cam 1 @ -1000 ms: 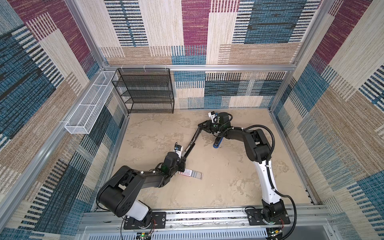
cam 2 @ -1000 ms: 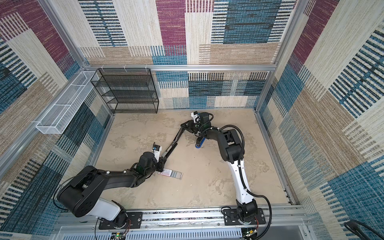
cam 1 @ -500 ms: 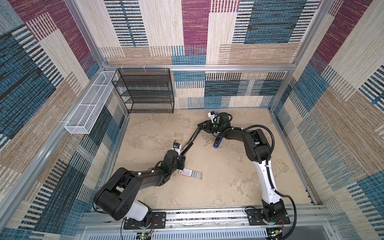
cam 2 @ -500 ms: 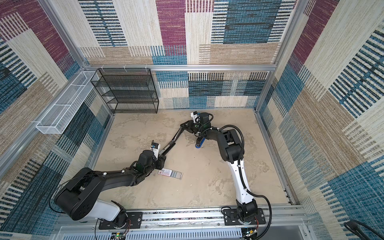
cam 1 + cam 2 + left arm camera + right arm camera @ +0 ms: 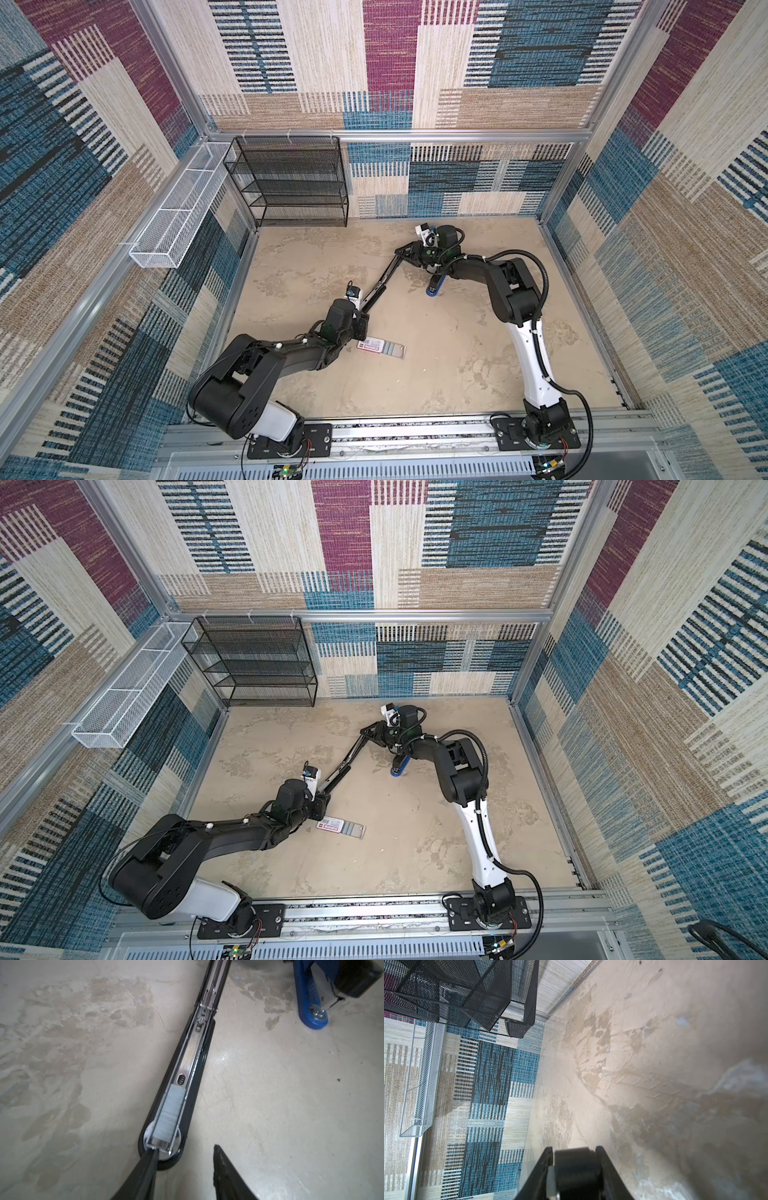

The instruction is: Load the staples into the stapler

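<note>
Against the top views from a second before, neither arm had shifted much. What mattered showed in my left wrist view. A strip of staples [image 5: 169, 1113] lay seated in the open chrome channel of the long black stapler [image 5: 188, 1059], down at its nose end. My left claw [image 5: 185, 1148] stood apart with nothing between its fingers, one fingertip [image 5: 150, 1159] touching the nose of the channel. I judged the strip delivered and let go, so the loading looked close to done, with the cover not yet shut.

My right claw [image 5: 574, 1148] was clamped on a rounded black part, which I took for the stapler's raised cover at its far end. The staple box [image 5: 380, 345], with its clear tray, lay on the tabletop [image 5: 457, 374] just beside my left wrist, apart from the stapler. A blue stapler [image 5: 309, 1001] rested near the hinge end, under my right forearm, and I thought the cover might brush it when swung down. The black mesh rack [image 5: 291, 183] and white wire basket [image 5: 178, 216] stood well apart, by the walls.
</note>
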